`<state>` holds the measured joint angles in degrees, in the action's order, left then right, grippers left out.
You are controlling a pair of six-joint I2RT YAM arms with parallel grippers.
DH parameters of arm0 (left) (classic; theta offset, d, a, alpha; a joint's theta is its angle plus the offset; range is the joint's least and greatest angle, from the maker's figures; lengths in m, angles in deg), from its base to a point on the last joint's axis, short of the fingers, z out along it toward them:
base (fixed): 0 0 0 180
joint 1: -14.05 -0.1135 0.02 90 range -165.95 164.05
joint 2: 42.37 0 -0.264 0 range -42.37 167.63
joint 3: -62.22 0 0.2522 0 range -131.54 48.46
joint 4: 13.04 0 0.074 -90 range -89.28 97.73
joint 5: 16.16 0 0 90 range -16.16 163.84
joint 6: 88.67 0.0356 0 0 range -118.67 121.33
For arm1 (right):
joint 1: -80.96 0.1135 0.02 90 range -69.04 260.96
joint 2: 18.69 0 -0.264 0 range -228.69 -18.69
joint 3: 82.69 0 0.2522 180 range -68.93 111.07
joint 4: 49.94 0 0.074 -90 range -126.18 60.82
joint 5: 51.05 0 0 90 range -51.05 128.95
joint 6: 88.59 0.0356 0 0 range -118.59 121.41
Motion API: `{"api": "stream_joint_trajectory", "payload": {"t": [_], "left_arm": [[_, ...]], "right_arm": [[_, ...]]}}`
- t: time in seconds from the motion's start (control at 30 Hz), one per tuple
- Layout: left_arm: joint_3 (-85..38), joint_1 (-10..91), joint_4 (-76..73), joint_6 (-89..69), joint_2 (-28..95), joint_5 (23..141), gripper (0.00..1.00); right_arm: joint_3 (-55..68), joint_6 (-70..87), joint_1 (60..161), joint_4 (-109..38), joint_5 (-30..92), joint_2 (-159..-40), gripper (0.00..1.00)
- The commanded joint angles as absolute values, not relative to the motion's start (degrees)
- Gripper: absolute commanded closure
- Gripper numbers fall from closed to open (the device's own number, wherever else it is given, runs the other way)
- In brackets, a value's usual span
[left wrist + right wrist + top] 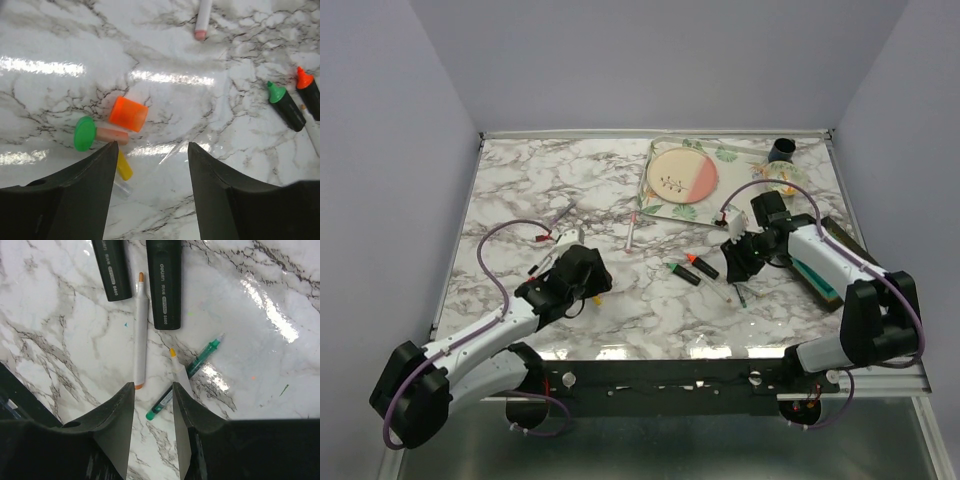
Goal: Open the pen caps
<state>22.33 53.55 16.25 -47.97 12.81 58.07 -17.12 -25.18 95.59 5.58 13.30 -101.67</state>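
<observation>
In the left wrist view, loose pen caps lie on the marble: an orange cap [128, 113], a green cap [85, 133] against a peach one [112, 135], and a yellow cap [124, 166] by my left finger. My left gripper [152, 150] [586, 284] is open and empty just short of them. Two uncapped black highlighters, green tip [275, 92] and orange tip [303, 79], lie to the right. My right gripper [152, 390] [735, 262] is open and empty above an orange-tipped white pen [140, 330], a yellow-tipped white pen [177, 367] and a thin green pen [187, 372].
A patterned tray [663, 205] with a round plate stands at the back right, with a black cup [782, 150] beyond it. A green box [818, 272] lies under my right arm. A white pen [632, 232] and red pen parts [545, 238] lie mid-table. The highlighter barrels [164, 282] lie ahead of my right gripper.
</observation>
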Motion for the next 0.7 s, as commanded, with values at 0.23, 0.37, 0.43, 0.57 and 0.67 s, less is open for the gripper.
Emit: {"api": "stream_joint_trajectory", "payload": {"t": [0.23, 0.37, 0.43, 0.57, 0.67], "left_arm": [[-1.5, 48.7, 7.3, -35.8, 38.0, 65.4, 0.29], [-15.0, 48.1, 15.0, -31.4, 51.4, 62.4, 0.42], [-21.0, 48.1, 17.4, -29.6, 57.6, 60.9, 0.46], [-26.4, 48.1, 21.7, -28.0, 64.2, 59.3, 0.48], [-27.9, 48.1, 22.9, -27.2, 67.2, 58.9, 0.50]], "right_arm": [[-17.1, -28.7, 95.9, 6.4, 8.6, -94.1, 0.56], [-17.3, -28.7, 95.9, 6.3, 8.6, -92.7, 0.56], [-17.6, -28.8, 95.9, 6.1, 8.8, -91.6, 0.56], [-17.8, -28.7, 95.9, 5.8, 8.8, -90.4, 0.56], [-17.8, -28.8, 95.9, 5.8, 8.6, -90.1, 0.56]]}}
